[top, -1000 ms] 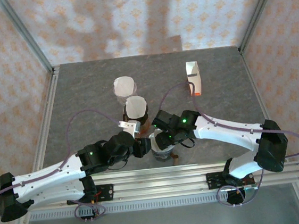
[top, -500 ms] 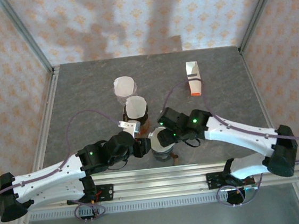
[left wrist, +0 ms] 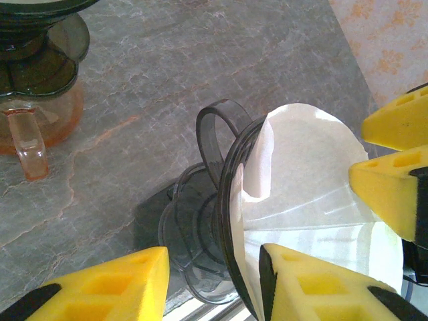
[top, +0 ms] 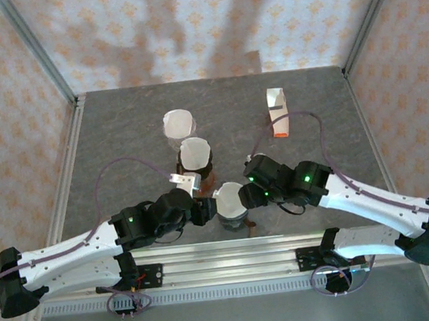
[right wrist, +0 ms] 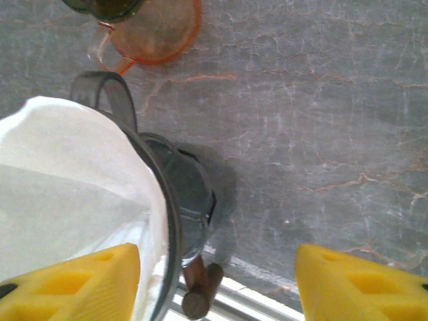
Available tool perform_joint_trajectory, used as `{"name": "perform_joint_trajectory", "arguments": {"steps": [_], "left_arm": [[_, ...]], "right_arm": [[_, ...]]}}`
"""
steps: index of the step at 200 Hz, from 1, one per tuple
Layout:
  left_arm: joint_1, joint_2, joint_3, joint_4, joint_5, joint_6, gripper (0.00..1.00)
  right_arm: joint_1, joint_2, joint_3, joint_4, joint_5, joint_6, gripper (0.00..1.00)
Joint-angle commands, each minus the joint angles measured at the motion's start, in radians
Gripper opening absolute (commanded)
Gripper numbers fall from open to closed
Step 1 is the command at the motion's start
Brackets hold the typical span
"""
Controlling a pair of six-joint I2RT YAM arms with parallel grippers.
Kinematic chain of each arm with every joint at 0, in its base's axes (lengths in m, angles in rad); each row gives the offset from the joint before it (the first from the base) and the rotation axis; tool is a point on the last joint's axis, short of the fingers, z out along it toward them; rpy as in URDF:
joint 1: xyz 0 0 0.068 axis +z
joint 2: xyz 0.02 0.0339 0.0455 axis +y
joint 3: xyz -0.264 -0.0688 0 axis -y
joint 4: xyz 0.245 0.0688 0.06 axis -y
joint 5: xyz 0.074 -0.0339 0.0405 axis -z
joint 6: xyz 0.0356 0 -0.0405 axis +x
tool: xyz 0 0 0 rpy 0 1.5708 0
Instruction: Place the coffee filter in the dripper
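Note:
The dark see-through dripper stands near the table's front edge with the white paper filter opened inside it. My left gripper is at its left side. In the left wrist view this gripper is open and straddles the dripper rim, one finger lying inside against the filter and the other outside with a gap. My right gripper is at the dripper's right, wide open and empty, one finger by the filter.
An orange-tinted glass carafe topped by another dripper and filter stands just behind. Further back are a white stack and a white-and-orange box. The metal rail runs right below the dripper.
The right arm has pulled back to the right, away from the dripper. The left arm and the filter have stayed put.

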Motion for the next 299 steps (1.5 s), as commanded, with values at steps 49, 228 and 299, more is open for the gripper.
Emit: {"name": "perform_joint_trajectory", "arguments": {"steps": [49, 228, 299], "left_arm": [[-0.005, -0.005, -0.017, -0.042, -0.030, -0.005, 0.41], [0.003, -0.009, -0.022, -0.041, -0.037, -0.012, 0.41], [0.033, -0.104, -0.024, -0.025, -0.036, 0.021, 0.62]], "right_arm": [[-0.015, -0.015, -0.026, -0.015, 0.051, 0.020, 0.55], [0.083, -0.026, -0.071, 0.067, -0.087, 0.005, 0.71], [0.082, -0.015, -0.057, 0.065, -0.066, 0.003, 0.71]]}}
